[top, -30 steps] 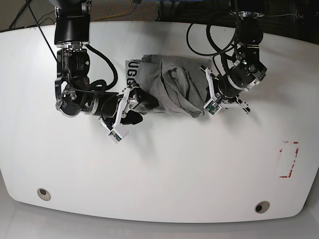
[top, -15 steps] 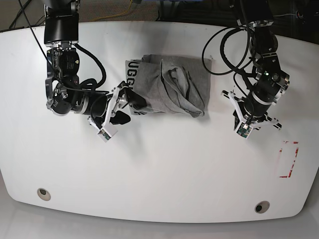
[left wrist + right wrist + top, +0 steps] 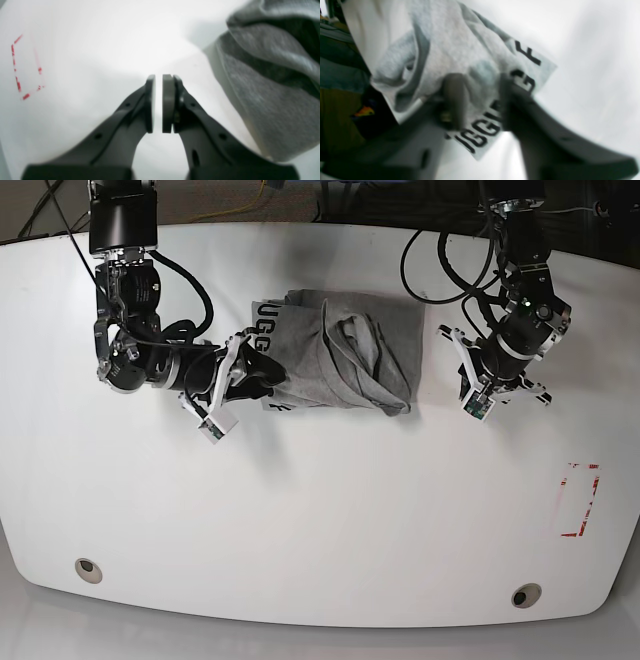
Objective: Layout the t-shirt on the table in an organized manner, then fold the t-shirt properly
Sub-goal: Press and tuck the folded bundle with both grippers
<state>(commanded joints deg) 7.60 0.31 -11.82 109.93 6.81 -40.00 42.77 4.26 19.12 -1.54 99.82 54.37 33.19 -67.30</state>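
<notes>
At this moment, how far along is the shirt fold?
Done: the t-shirt lies as a bunched, folded bundle on the table, still wrinkled. In hand: the right gripper straddles its lettered edge; the left gripper is off the cloth, fingers nearly together. Left: smoothing and squaring.

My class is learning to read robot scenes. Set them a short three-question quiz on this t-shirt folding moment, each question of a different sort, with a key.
1. True or false: the left end effector grips the t-shirt.
2. Which printed letter lies nearest the shirt's free corner in the right wrist view? A) F B) K C) Z
3. Fill in: the red dashed mark is on the same side of the table as the ____ arm.

Key
1. False; nearly shut on nothing, beside the shirt.
2. A
3. left
</notes>
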